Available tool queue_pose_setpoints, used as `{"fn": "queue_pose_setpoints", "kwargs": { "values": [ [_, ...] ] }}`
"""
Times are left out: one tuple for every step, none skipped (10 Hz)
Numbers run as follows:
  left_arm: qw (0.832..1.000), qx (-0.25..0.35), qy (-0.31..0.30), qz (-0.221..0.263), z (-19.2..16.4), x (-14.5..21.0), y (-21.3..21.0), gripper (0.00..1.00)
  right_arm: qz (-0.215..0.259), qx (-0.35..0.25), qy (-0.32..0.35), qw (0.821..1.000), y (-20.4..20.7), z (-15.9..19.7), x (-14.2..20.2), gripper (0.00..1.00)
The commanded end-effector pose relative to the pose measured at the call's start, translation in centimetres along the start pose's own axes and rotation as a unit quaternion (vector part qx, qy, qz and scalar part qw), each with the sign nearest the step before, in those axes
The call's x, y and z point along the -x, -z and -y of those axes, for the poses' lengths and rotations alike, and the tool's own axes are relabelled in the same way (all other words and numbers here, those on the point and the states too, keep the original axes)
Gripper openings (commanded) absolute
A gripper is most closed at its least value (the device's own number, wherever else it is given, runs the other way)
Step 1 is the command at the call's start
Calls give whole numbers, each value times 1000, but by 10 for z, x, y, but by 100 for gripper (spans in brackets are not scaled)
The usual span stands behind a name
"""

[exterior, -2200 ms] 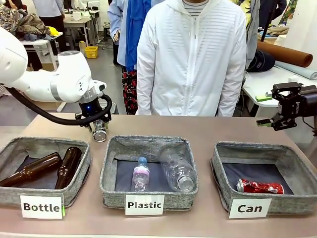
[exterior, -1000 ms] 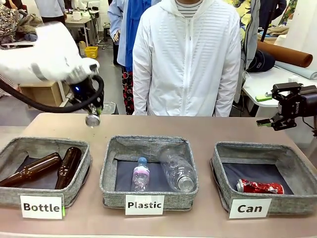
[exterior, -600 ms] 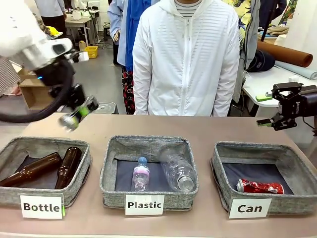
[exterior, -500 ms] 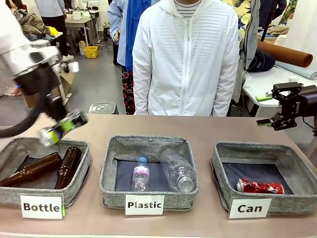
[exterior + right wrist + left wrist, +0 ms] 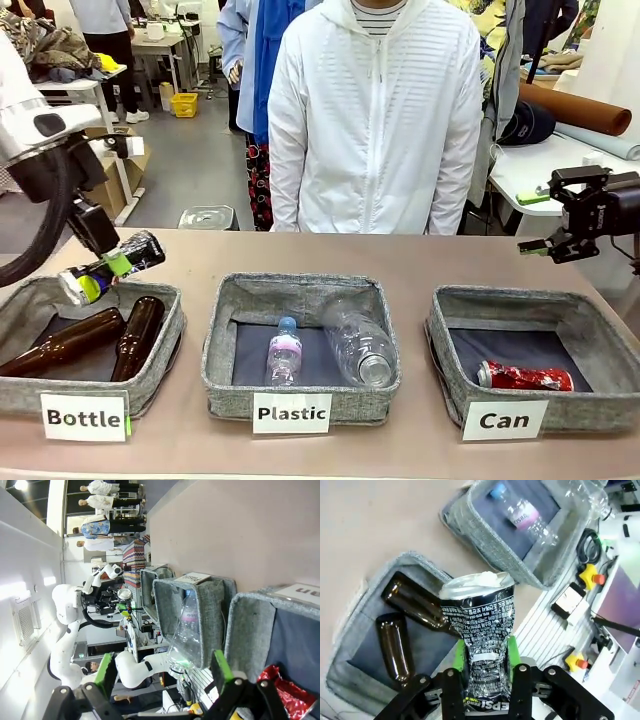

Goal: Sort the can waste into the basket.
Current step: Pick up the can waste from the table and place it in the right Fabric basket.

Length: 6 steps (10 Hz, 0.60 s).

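Jaws clamp dented black can [image 5: 479, 630], white print.

black can [image 5: 478, 645] with white print, red can [image 5: 524, 377]
grey woven "Can" basket [image 5: 600, 352] with a dark blue floor, brown glass bottles [image 5: 95, 338], tan surface [image 5: 400, 262]

- The left gripper [image 5: 108, 268] is hanging over the far rim of the "Bottle" basket [image 5: 150, 375], clamping the black can [image 5: 112, 266].
- The right gripper [image 5: 548, 246] is hovering beyond that basket's opposite end of the table, fingers [image 5: 106, 672] spread.

Black can's [image 5: 479, 642] base behind gripper [image 5: 485, 677]
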<state>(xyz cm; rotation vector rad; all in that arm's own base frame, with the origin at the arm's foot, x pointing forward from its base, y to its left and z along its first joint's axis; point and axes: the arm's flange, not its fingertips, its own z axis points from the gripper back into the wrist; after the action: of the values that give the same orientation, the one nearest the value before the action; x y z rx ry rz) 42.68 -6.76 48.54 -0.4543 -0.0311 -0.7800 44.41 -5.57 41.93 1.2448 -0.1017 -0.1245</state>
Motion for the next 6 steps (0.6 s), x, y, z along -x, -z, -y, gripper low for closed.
{"fn": "queue_pose_setpoints", "kwargs": {
  "values": [
    [997,-10,65,51,32,-14,14,37,-8,104,-22,994,-2,-23,15,100],
    [983,-20,159,92,78,-45,21,37,-25,181,-36,983,-9,-37,28,100],
    [968,-50,217,112,125,-78,24,37,-37,242,-40,969,-29,-46,44,100],
    [945,-48,298,127,168,-100,32,37,-19,278,-37,960,-57,-52,65,100],
    [917,-50,375,126,218,-124,43,37,-27,297,-43,954,-89,-55,95,100],
    [894,-63,425,125,254,-153,60,37,-41,300,-50,952,-115,-50,119,100]
  ]
}}
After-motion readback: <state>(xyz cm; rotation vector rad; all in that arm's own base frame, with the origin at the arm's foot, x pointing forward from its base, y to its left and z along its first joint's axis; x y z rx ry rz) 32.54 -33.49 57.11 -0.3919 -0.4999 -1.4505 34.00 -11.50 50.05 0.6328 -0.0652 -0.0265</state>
